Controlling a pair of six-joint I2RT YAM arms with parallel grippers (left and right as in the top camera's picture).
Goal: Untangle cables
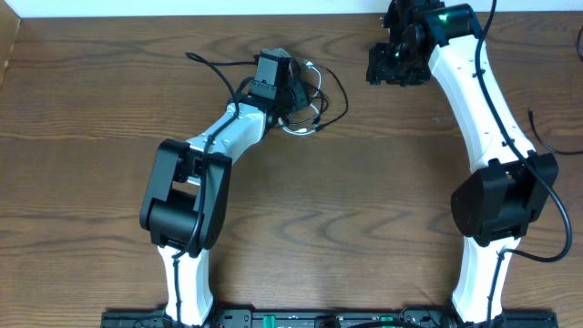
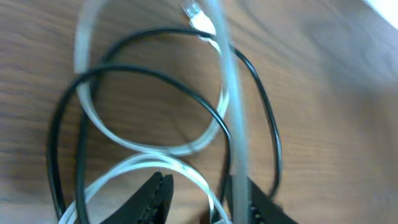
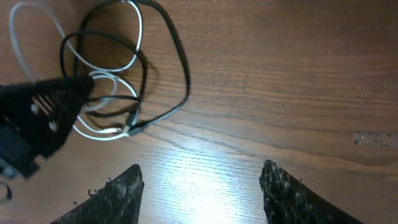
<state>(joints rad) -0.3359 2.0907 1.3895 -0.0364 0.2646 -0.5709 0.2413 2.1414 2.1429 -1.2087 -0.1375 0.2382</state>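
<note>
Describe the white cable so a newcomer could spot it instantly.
On the wooden table, find the left gripper, near the far edge. The white cable is the pale, silvery loops at it, interlaced with an equally thin black cable.

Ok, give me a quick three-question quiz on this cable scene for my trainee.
1. True or false: the right gripper is open and empty.
2. Which gripper is down at the tangle? A left gripper; B right gripper; C both.
3. Fill in: the black cable is looped with a ___ cable.
Key: 1 true; 2 A; 3 white, the white cable.
</note>
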